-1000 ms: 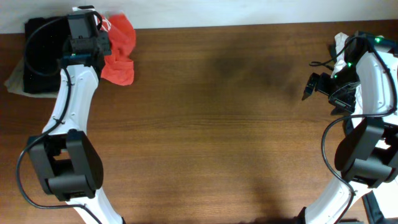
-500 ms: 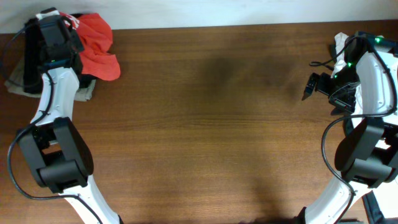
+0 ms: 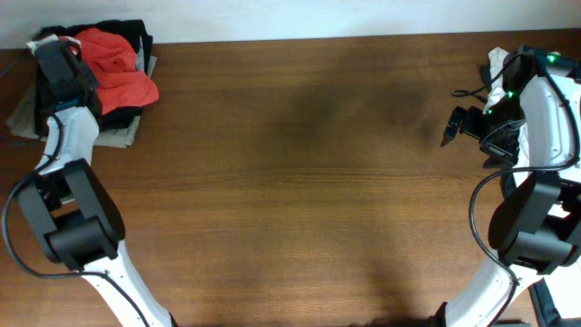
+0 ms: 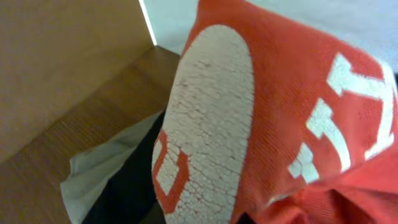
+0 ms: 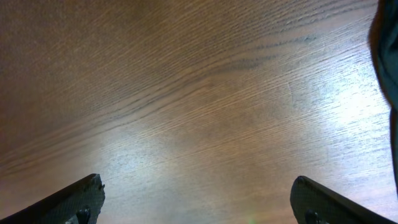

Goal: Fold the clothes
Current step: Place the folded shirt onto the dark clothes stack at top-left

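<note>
The red-orange T-shirt hangs bunched at the table's far left corner, over a pile of other garments. My left gripper is at its left edge and appears shut on it. In the left wrist view the T-shirt fills about the right half of the frame, with cracked white lettering showing, and the fingers are hidden. My right gripper is open and empty at the far right, above bare wood, with its fingertips wide apart in the right wrist view.
Under the shirt lie a black garment and a pale grey-beige one; both also show in the left wrist view. A white cloth lies at the far right edge behind the right arm.
My left gripper has carried the T-shirt leftward along the back edge, from beside the pile to over it. The right arm has not moved.
</note>
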`<act>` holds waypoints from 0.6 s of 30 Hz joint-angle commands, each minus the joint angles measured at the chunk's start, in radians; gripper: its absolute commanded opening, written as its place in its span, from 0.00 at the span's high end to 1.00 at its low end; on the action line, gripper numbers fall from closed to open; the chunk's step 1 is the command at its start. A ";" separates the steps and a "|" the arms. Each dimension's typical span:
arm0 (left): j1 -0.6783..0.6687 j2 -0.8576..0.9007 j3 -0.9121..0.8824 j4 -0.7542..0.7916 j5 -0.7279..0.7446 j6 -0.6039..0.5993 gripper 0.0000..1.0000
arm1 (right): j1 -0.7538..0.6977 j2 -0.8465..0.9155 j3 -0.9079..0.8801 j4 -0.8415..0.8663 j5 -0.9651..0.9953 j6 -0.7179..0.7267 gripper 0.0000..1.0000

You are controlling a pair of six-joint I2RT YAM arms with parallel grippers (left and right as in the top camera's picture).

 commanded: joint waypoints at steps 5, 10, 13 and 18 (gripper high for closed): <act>0.103 0.031 0.034 0.040 -0.059 0.083 0.01 | 0.000 -0.033 0.008 0.001 -0.002 -0.004 0.01; 0.075 -0.073 0.034 -0.030 0.073 0.081 0.10 | 0.000 -0.033 0.008 0.001 -0.002 -0.004 0.01; 0.051 -0.057 0.034 -0.106 0.259 -0.008 0.75 | 0.000 -0.033 0.008 0.001 -0.002 -0.004 0.01; 0.021 0.056 0.034 -0.146 0.303 -0.098 0.89 | 0.000 -0.033 0.008 0.001 -0.002 -0.004 0.02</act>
